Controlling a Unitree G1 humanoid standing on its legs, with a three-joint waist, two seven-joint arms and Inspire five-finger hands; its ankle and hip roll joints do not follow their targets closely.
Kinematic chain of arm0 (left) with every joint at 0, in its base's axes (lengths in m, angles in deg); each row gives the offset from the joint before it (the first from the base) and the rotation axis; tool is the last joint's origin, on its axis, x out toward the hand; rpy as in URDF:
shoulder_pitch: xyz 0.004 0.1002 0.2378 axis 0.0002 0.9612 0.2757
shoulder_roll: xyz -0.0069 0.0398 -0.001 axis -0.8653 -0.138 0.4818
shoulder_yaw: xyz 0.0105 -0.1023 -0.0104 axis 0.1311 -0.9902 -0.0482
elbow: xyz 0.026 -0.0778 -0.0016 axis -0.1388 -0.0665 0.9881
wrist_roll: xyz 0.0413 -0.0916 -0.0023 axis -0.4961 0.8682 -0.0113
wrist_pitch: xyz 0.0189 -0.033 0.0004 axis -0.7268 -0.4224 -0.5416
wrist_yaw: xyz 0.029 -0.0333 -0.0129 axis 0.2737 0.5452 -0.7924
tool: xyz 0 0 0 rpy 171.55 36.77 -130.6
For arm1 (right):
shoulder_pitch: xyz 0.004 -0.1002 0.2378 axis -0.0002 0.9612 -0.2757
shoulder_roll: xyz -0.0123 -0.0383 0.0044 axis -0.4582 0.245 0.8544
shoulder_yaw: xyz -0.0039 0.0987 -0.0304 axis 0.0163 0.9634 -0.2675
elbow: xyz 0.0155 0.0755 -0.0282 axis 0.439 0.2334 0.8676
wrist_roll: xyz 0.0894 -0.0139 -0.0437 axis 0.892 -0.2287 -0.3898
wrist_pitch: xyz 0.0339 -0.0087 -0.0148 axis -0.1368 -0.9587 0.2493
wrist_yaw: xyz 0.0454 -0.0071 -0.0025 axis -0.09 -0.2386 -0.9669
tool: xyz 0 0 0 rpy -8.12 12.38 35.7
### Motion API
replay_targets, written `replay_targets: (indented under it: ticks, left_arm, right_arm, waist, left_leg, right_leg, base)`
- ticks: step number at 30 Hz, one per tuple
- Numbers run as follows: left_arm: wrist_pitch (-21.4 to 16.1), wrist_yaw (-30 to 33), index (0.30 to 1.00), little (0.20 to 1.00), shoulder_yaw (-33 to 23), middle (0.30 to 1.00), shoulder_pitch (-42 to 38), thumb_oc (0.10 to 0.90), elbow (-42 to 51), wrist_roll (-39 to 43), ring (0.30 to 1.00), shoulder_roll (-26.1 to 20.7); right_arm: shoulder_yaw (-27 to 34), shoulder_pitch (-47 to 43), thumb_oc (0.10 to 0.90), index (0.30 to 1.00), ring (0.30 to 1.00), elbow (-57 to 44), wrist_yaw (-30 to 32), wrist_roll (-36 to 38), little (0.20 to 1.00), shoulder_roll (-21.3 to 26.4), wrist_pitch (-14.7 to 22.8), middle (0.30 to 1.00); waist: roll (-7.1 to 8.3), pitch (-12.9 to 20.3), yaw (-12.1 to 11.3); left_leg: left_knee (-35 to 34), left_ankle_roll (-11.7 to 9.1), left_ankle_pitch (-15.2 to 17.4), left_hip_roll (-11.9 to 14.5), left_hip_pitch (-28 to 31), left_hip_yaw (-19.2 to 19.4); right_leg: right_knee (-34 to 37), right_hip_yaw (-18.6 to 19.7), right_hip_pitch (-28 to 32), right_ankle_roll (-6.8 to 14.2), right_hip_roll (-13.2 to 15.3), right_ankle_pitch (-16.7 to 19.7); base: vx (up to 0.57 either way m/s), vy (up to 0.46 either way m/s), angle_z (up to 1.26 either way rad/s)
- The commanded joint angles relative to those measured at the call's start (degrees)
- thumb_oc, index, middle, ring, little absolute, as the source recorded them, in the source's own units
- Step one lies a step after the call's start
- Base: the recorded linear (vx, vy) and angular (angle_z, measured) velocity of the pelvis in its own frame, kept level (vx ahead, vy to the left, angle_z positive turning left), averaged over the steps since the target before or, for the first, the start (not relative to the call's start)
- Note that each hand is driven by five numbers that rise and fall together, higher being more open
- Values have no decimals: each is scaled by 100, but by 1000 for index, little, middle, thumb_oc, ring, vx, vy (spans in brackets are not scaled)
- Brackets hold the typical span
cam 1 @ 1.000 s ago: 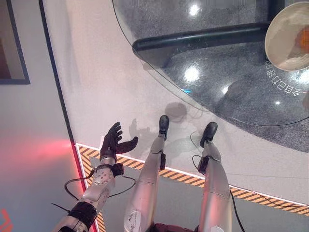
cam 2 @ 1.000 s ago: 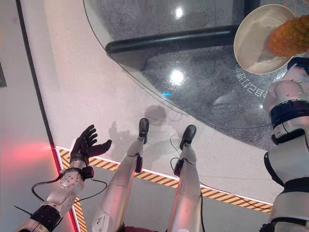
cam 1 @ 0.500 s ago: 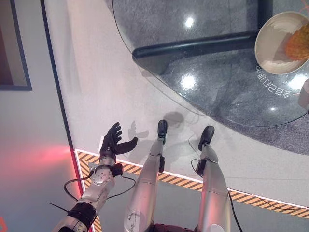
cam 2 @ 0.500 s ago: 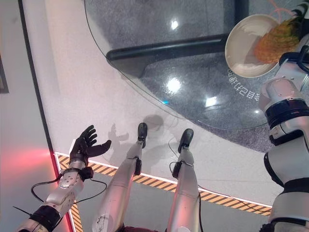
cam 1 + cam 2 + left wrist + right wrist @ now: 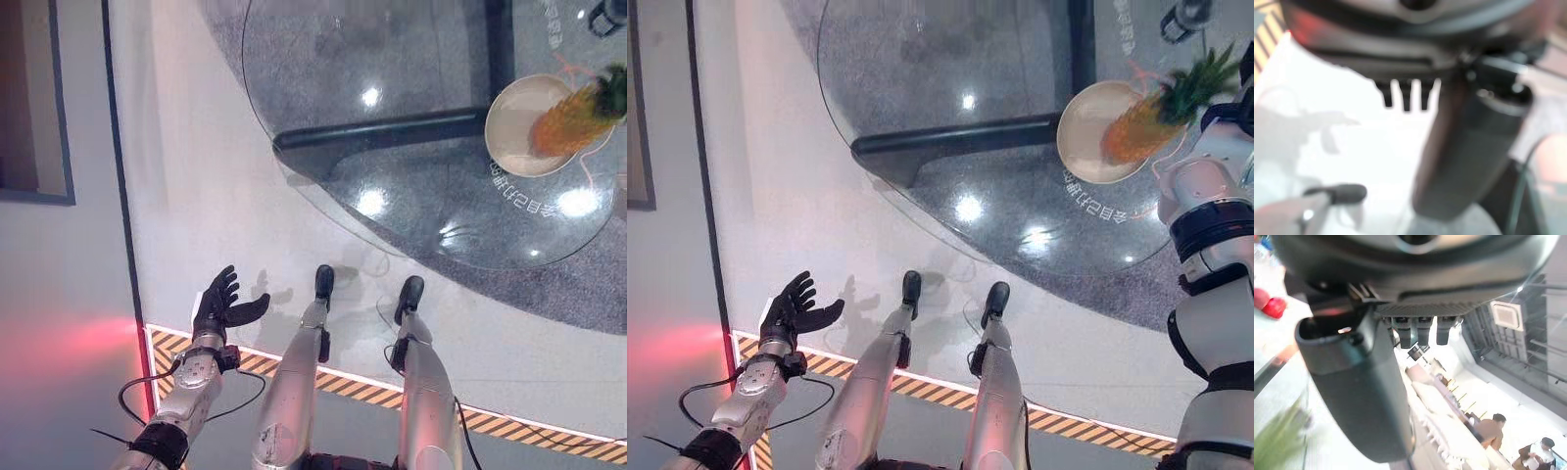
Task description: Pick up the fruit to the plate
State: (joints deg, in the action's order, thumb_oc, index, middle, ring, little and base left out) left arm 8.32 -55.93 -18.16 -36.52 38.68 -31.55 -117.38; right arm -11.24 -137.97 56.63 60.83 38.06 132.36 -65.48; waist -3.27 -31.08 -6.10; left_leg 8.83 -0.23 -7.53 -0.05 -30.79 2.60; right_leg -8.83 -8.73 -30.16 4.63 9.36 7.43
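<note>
A pineapple [image 5: 1132, 132] with an orange body and green leaves lies tilted across the right half of a cream plate [image 5: 1073, 117] on the glass table; it also appears as pineapple [image 5: 563, 127] on the plate [image 5: 509, 98]. My right hand [image 5: 1244, 103] is just right of the leaves, and in its wrist view the thumb [image 5: 1352, 382] and fingers stand straight with nothing between them; a green blur of leaves [image 5: 1273, 440] shows beside it. My left hand [image 5: 217, 302] hangs open and idle over the floor, far left of the table.
The round glass table [image 5: 392, 147] stands on a dark base bar [image 5: 382, 127] over grey carpet. A small dark and metallic object [image 5: 1185, 15] sits at the table's far right. A yellow-black striped line [image 5: 362, 357] crosses the floor. People [image 5: 1493, 428] stand far off.
The camera has tilted, shifting the whole picture. The pineapple has come from the plate's right edge to lie across the plate, its leaves now showing. The left hand has kept its pose.
</note>
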Motion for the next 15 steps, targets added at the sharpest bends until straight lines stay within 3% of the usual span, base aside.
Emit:
replay_targets:
  ticks: [1,4,5,7,8,10,15]
  left_arm:
    - [-91,-6,900,900,-369,900,474,800,-34,-202,900,-295]
    - [-22,-47,900,900,-464,900,492,800,-192,-254,900,-237]
    - [44,-119,900,900,-610,900,546,800,-389,-353,900,-143]
    - [95,-170,900,900,-712,900,584,800,-522,-444,900,-67]
    - [95,-202,900,900,-810,900,694,800,-668,-575,900,65]
    - [118,-221,900,900,-902,900,763,800,-835,-721,900,198]
    - [264,-283,900,900,-1095,900,947,800,-1258,-1156,900,529]
  right_arm:
    - [82,-154,800,900,900,-356,639,37,900,1003,-192,900]
    - [413,203,800,900,900,-630,757,107,900,1036,-96,900]
    - [1026,890,800,900,900,-1145,740,141,900,1104,40,900]
    - [1576,1582,800,900,900,-1608,692,135,900,1100,92,900]
    - [2145,2340,800,900,900,-2074,610,26,900,1004,102,900]
    - [2719,3099,800,900,900,-2436,624,16,900,825,202,900]
    - [3725,4543,800,900,900,-2857,825,364,900,126,534,900]
  waist:
    - [213,129,-176]
    - [244,129,-138]
    - [292,129,-79]
    - [330,161,-9]
    - [384,338,66]
    - [434,544,148]
    - [557,1032,261]
  left_leg:
    - [252,131,470,-264,324,-143]
    - [204,124,500,-235,614,-129]
    - [76,115,527,-201,1032,-109]
    - [-52,107,511,-171,1328,-79]
    - [-185,88,511,-129,1534,-60]
    - [-353,65,505,-84,1769,-25]
    - [-700,1,475,34,2283,55]
  right_leg:
    - [-162,-461,525,-182,-299,-386]
    - [-118,-424,816,-183,-309,-432]
    - [-13,-348,1227,-168,-310,-467]
    - [84,-287,1497,-150,-312,-456]
    - [199,-249,1691,-131,-317,-452]
    - [337,-208,1904,-112,-331,-443]
    - [631,-156,2380,-92,-350,-399]
  base:
    - [0,0,0]
    - [0,0,0]
    - [0,0,0]
    - [34,-12,-2]
    - [76,-30,-6]
    - [100,-28,-9]
    - [90,-37,-8]
